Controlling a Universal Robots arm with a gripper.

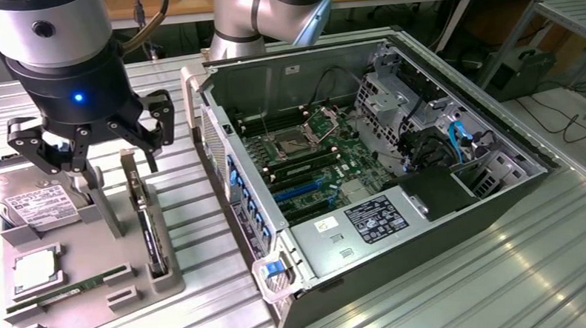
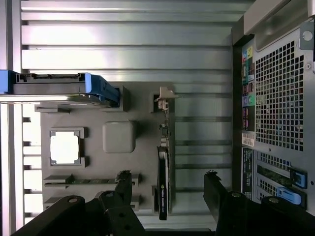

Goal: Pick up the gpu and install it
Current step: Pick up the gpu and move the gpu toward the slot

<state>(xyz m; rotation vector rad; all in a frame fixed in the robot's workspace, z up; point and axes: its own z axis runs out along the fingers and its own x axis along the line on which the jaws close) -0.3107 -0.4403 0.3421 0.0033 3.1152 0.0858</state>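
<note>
The gpu (image 1: 148, 226) stands on its edge in a slot of the grey parts fixture (image 1: 99, 250), to the exterior view's left of the open computer case (image 1: 372, 168). It is a thin dark-edged card (image 2: 163, 177) with a silver bracket (image 2: 165, 97) at one end. My gripper (image 1: 97, 159) hangs open just above it. In the wrist view, my gripper (image 2: 167, 181) has its two black fingers (image 2: 123, 183) on either side of the card's line, not touching it. Nothing is held.
On the fixture also sit a silver hard drive (image 1: 36, 201) with a blue rail (image 2: 101, 87), a CPU (image 1: 36, 268), a RAM stick (image 1: 73, 288) and a grey block (image 2: 118, 136). The case's motherboard shows blue slots (image 1: 296, 190). All of it rests on a ribbed metal table (image 1: 496, 274).
</note>
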